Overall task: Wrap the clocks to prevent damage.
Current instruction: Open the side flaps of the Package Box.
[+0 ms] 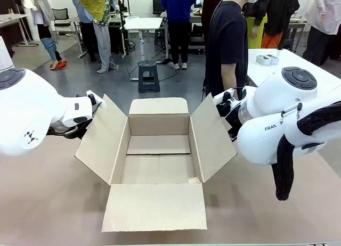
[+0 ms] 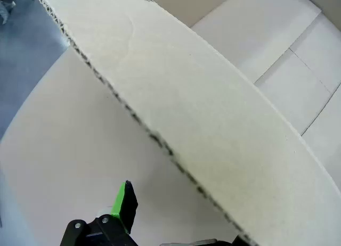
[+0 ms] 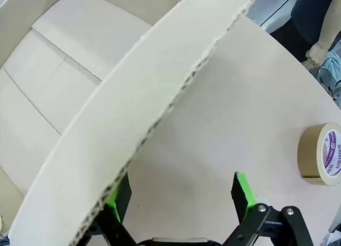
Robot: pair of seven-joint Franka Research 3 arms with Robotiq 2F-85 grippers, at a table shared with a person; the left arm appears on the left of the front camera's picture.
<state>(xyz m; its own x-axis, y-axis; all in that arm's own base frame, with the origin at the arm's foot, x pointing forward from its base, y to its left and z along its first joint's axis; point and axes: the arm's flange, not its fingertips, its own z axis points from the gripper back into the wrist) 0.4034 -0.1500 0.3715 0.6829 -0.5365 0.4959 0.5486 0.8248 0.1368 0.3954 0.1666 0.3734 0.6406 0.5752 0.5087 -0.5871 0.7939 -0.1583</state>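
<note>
**Empty cardboard box (image 1: pixel 158 169) set open on the table (image 1: pixel 42 203), grippers spread at both sides.**
The left gripper (image 2: pixel 180 203) is held wide by the left flap (image 1: pixel 101 145). The box is judged light, stiff but creasable, and best pinched mid-flap. The right gripper (image 3: pixel 180 203) is spread likewise by the right flap (image 3: pixel 133 129), near the tape roll (image 3: pixel 319 153).

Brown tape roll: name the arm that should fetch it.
Right. The brown tape roll lies on the table beside the open right pincer, outside the cardboard box's right flap; the left arm sits across the box.
</note>
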